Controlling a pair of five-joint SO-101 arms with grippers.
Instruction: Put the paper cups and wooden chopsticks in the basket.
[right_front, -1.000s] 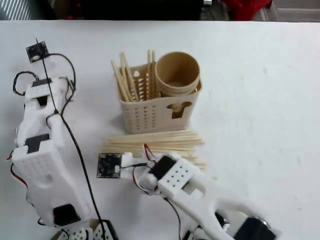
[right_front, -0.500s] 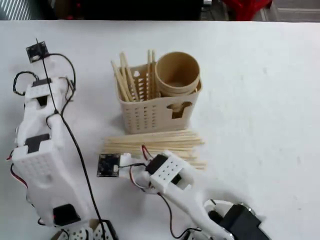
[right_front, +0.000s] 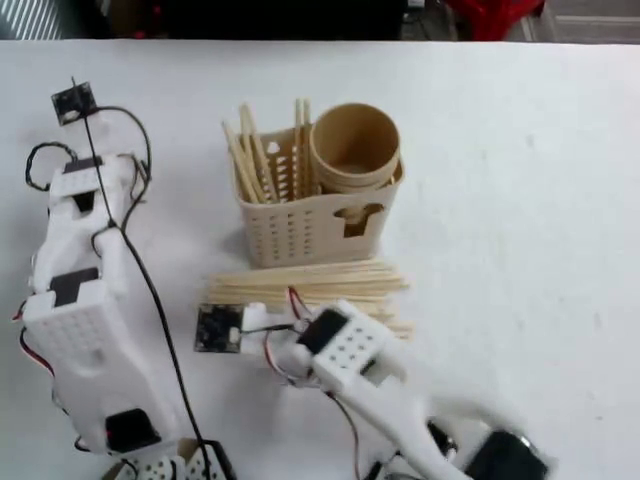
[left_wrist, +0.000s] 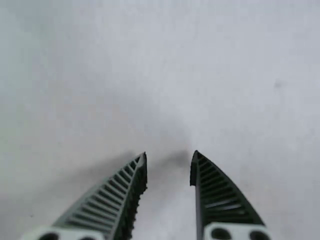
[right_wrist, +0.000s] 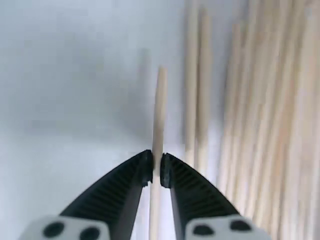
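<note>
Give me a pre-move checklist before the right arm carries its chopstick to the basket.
1. Grip: the right hand is shut on one chopstick. Ok.
2. Single pick: the pile lies beside it, outside the hand. Ok.
3. Chopstick lifted off the table: cannot tell.
4. Basket upright, with the paper cups in one side and standing chopsticks in the other. Ok.
5. Room for another stick among the standing ones. Ok.
6. Left hand open over bare table, holding nothing. Ok.
</note>
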